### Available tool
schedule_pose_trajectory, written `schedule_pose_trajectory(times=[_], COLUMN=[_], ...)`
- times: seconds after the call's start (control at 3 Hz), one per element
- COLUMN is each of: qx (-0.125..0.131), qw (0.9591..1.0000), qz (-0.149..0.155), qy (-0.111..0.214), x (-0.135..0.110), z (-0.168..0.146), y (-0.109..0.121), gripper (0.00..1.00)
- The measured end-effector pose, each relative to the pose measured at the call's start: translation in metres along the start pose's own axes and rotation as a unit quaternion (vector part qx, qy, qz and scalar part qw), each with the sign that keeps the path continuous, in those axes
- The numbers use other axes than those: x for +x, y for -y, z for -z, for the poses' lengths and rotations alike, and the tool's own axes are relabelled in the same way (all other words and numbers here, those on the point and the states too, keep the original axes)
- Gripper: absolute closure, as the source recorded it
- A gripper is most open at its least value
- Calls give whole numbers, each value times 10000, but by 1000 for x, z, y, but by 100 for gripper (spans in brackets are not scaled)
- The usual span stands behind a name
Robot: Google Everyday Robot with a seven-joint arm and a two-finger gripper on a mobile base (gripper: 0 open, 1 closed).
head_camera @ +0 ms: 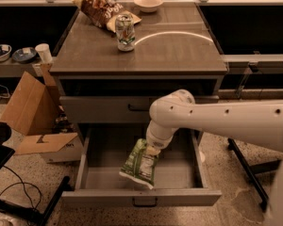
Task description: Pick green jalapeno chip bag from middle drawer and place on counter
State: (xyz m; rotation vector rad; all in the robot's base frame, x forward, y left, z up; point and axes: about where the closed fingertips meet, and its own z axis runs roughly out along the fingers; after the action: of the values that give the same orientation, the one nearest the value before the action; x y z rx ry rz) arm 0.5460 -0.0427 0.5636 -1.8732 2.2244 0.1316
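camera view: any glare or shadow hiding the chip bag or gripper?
Camera view: warm, dim light overall; no glare on the green jalapeno chip bag, which stands out against the middle drawer floor; the gripper, at the bag's top end inside the drawer, is shaded under the arm; the drawer's rear is dark; the counter shows mild sheen.

chip bag [153,150] in middle drawer [99,197], can [125,32] on counter [179,53]
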Motion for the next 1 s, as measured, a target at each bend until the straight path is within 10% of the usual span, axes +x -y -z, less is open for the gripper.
schedule_pose_trajectory(times=[1.0], qx=[42], qw=[9981], qz=[-435], qy=[-423], x=[1], z=[225], y=[46], gripper=[100])
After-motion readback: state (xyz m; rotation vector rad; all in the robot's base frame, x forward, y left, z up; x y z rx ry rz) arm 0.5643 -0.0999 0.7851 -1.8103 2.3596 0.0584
